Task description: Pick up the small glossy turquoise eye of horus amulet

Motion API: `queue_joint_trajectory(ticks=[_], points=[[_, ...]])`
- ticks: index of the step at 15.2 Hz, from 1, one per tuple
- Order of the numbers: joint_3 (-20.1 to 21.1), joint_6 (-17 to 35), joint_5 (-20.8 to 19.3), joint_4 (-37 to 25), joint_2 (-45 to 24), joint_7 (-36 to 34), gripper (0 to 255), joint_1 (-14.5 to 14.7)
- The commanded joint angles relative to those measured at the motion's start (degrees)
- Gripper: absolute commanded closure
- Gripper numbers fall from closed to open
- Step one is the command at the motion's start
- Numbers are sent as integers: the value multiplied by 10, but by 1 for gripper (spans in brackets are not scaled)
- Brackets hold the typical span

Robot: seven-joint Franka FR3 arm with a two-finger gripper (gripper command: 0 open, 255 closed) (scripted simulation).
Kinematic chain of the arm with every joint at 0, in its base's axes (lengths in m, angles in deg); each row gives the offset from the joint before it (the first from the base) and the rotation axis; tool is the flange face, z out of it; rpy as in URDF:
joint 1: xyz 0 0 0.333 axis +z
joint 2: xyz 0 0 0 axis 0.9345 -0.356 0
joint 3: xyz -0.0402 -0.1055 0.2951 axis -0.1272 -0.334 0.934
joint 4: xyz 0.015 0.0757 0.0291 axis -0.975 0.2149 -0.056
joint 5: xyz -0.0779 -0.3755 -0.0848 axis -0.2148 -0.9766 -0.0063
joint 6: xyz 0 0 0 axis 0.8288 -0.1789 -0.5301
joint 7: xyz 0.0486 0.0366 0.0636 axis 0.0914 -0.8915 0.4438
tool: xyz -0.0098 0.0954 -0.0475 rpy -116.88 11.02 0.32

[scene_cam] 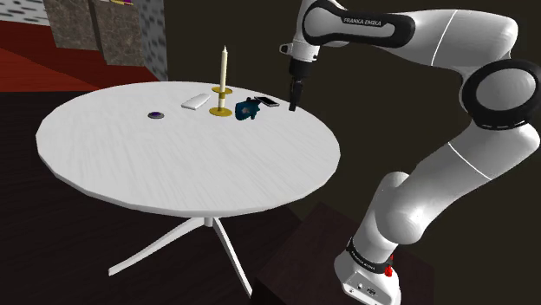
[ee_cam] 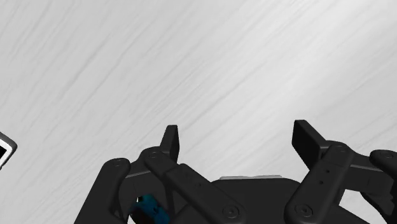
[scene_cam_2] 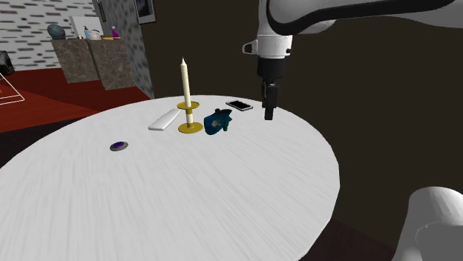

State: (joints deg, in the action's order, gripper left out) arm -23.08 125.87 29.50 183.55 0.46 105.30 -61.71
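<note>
Before me stood a round white table (scene_cam: 130,165) with a streaked top, on splayed white legs (scene_cam: 173,238). The floor (scene_cam: 43,260) under it was dark, turning red (scene_cam: 35,56) beyond the table's far edge, where mottled stone-faced cabinets (scene_cam_2: 93,63) stood before a grey brick wall (scene_cam_2: 37,33).

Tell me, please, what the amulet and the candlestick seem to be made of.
Amulet: dark turquoise with a faint sheen, perhaps glazed ceramic or plastic; unclear. Candlestick: golden yellow, probably brass, judging from colour alone.
</note>
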Motion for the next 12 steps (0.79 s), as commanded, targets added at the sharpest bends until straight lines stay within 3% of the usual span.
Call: queue_joint_trajectory(ticks=[1,6,12], points=[[-22,2,11,-50,-54,71,0,10],[-54,-7,56,-174,-183,227,0,23],[-54,-56,121,-365,-349,393,0,6]])
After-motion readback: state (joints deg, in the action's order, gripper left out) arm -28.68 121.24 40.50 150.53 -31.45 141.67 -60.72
